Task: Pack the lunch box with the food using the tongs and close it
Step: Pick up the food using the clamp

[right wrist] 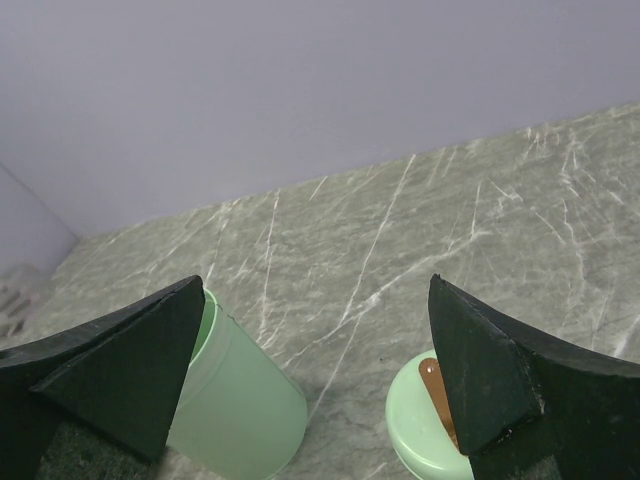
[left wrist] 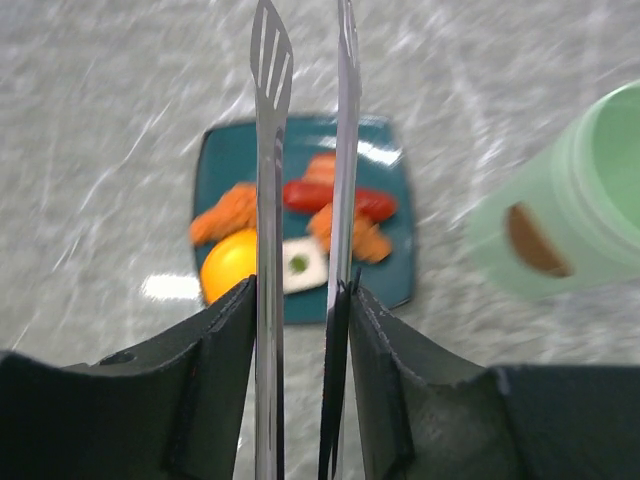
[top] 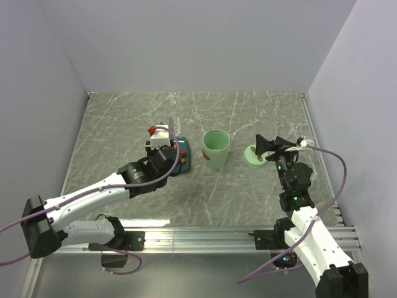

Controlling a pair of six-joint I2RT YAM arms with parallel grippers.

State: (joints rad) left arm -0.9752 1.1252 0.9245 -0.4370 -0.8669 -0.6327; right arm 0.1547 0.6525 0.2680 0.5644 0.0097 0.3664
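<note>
Lunch box [top: 216,149]: top view – open, upright mid-bench [top: 124,124], just right of dark teal plate [top: 184,162]; nothing visibly packed yet, inside not fully seen.
Lid [top: 255,155]: top view – flat on bench right of box, apart from it.
Left claw [top: 162,151]: top view – over plate's left side w/ tongs [top: 172,124] pointing away from arm bases.
Right claw [top: 268,148]: top view – near lid, empty.
Tongs, left wrist view: both blades run between the claw fingers [left wrist: 225,350], clamped on the handles; tips stand apart, nothing between them.
Food [left wrist: 300,225]: left wrist view – all on plate: orange bits, red sausage, yellow-orange ball, white piece w/ green dot. Box blurred at right.
Right wrist view: fingers [right wrist: 130,360] wide apart, holding nothing; lid w/ brown handle below, box to the left.
Step (judged): picking a food piece, prob. early in the task.
Next: lower tips astride one piece, squeeze, carry right over box rim, release. Lid goes on last.
</note>
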